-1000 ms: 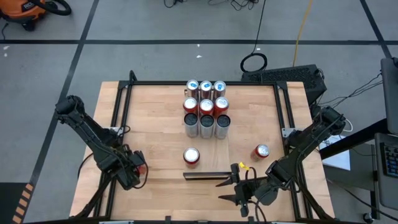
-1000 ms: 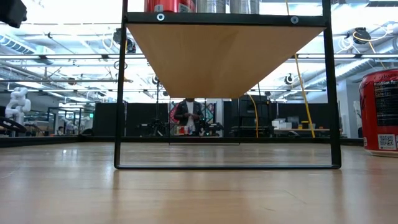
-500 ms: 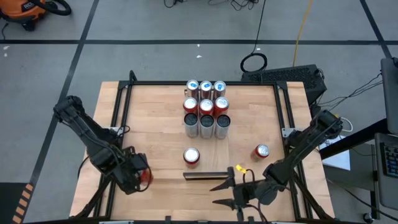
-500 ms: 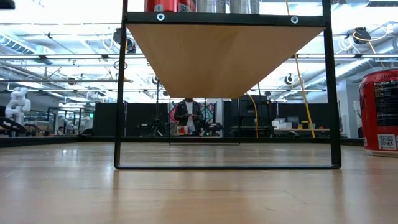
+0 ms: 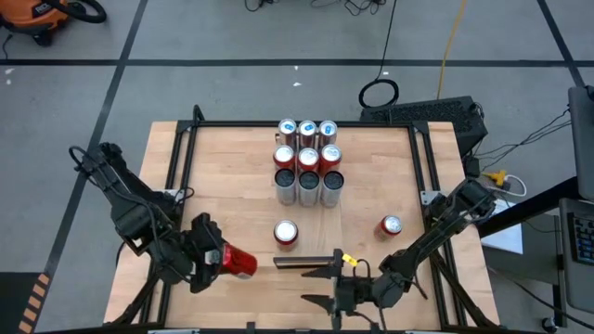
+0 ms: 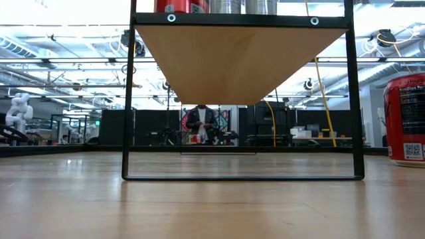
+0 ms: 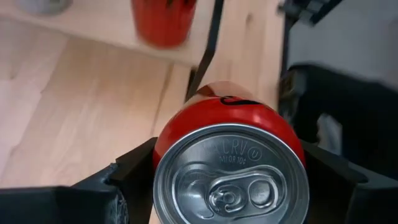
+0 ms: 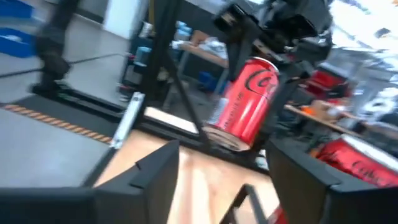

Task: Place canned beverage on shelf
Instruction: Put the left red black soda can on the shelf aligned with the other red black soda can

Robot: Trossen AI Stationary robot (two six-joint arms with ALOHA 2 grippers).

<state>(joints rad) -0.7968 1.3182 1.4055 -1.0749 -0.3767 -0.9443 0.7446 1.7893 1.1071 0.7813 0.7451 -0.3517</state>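
Glossy red cylindrical can (image 5: 238,263) between left fingers (image 7: 130,171)

Grey concrete floor (image 5: 232,37) crossed by dark taped lines surrounds the table, with black cables (image 5: 379,91) coiled on it. Beyond, a bright hall with ceiling lights (image 6: 73,26), workbenches, and a person (image 6: 200,124) standing far back.

Left gripper (image 7: 227,186) clamps a red can (image 7: 230,171), dark fingers (image 7: 134,171) against both sides. Silver lid with pull tab faces the camera. Beyond it: pale wood tabletop (image 7: 81,112), a black frame bar (image 7: 208,43), another red can (image 7: 163,20) standing on a lighter wood panel (image 7: 112,28).
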